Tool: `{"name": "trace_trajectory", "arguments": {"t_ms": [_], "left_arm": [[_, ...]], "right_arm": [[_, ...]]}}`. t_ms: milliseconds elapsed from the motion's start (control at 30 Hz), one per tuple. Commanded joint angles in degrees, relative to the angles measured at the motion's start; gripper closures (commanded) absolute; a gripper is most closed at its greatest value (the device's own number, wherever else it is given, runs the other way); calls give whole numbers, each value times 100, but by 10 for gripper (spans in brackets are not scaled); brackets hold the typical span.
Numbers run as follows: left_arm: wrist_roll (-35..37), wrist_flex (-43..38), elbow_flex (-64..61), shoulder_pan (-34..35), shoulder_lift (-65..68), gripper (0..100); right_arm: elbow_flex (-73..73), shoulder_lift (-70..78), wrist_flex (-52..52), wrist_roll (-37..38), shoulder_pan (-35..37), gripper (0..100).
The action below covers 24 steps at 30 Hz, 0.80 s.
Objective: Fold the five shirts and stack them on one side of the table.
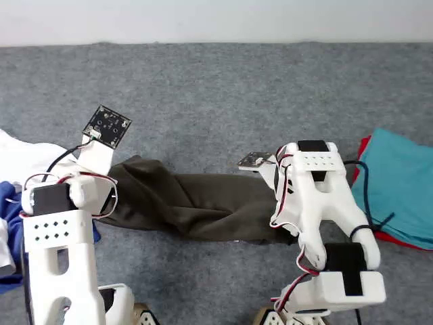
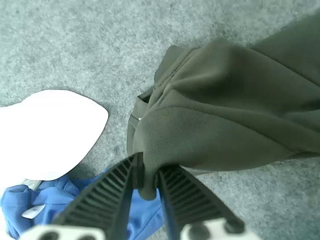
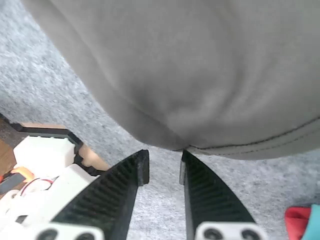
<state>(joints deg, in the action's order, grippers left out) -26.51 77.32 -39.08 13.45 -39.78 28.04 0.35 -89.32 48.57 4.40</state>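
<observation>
Pinching left claw (image 2: pixel 147 175): clamped tight on a fold of the dark olive fabric shirt (image 2: pixel 225 115).
Right claw (image 3: pixel 164 162): slightly parted, tips at the shirt hem, nothing clamped.
Shirt place: bunched lengthwise between both arms on grey felt table (image 1: pixel 223 88).

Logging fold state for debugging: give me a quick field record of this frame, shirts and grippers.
dark shirt: bunched lengthwise mid-table, between the arms
left gripper: shut on the dark shirt's end
right gripper: open, tips at the shirt's other edge
by left arm: white shirt, blue shirt, loose
by right arm: teal shirt over red shirt
surface: grey table
</observation>
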Motion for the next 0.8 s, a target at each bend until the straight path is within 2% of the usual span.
{"name": "trace_trajectory", "arguments": {"t_ms": [0,233,467,767], "left_arm": [[26,-202,13,-35,-26,986],[35,-211,13,-35,-26,986],[35,-185,13,-9,-26,986],[35,-185,13,0,-26,986]], "right_arm": [[35,-22,189,70,127,887],[580,-22,1015,70,532,887],[862,66,1446,88,347,887],[800,1253,1437,97,-127,890]]}}
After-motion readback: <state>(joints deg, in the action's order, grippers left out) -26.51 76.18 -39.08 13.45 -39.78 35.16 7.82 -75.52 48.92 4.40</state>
